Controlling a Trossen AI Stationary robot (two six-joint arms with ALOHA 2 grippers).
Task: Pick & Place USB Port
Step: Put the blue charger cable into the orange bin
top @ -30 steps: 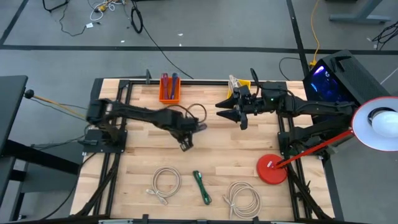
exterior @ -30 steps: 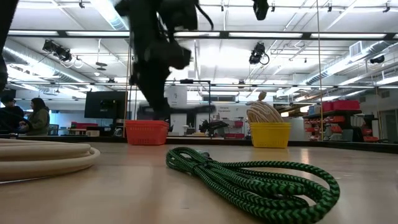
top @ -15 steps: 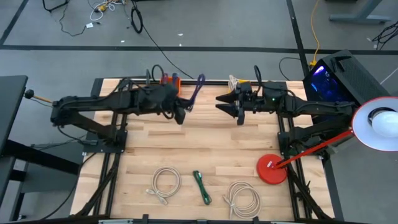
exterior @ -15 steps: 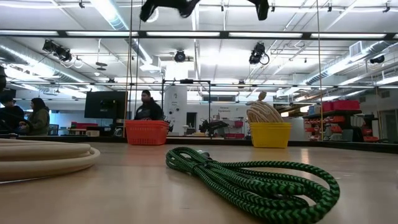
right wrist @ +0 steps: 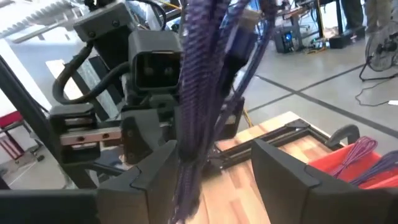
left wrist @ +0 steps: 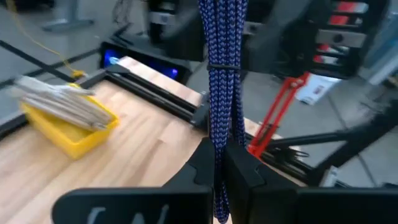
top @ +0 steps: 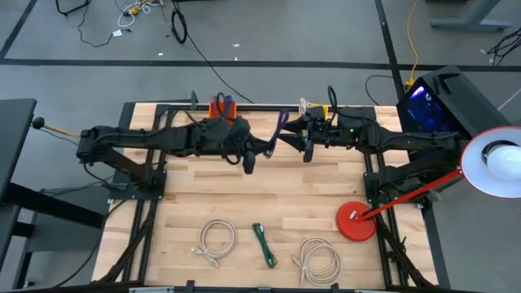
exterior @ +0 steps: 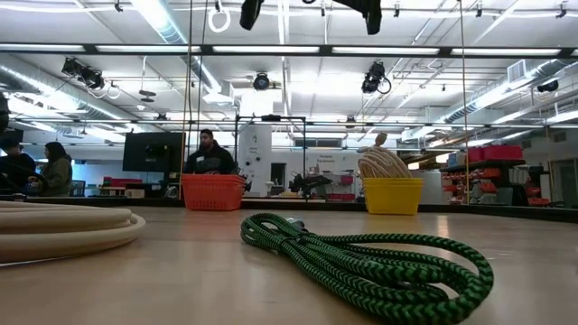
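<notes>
— Swung rightward since half a second ago, left gripper [top: 259, 151] now mid-table at the far side, carrying the purple cable [top: 281, 130] up to the right gripper [top: 299, 143].

— Hold on it?

— Pinched tight between the left fingers [left wrist: 239, 177] in the left wrist view; bundle hanging doubled, tied with a thin band. Right fingers [right wrist: 280, 168] spread wide either side of the same cable in the right wrist view, not closed on it.

— Any writing readable?

— None. Faint embossed strokes on the left gripper's body, not legible.

— Room to move?

— Bare wood across the middle of the table [top: 309, 199]. Near edge taken up by a white cable [top: 216, 240] left, green cable [top: 264, 244] centre, second white cable [top: 318, 260] right. Red lamp base [top: 355, 223] on the right side. Orange basket [top: 221, 108] and yellow bin [top: 316, 109] along the far edge, mostly covered by the arms.

— Hard to make out?

— Connector ends of the purple cable lost in blur. Both grippers cut off at the top of the low view; green cable [exterior: 361, 257] filling the foreground there. Person [exterior: 208, 153] standing behind the orange basket, far off.
</notes>
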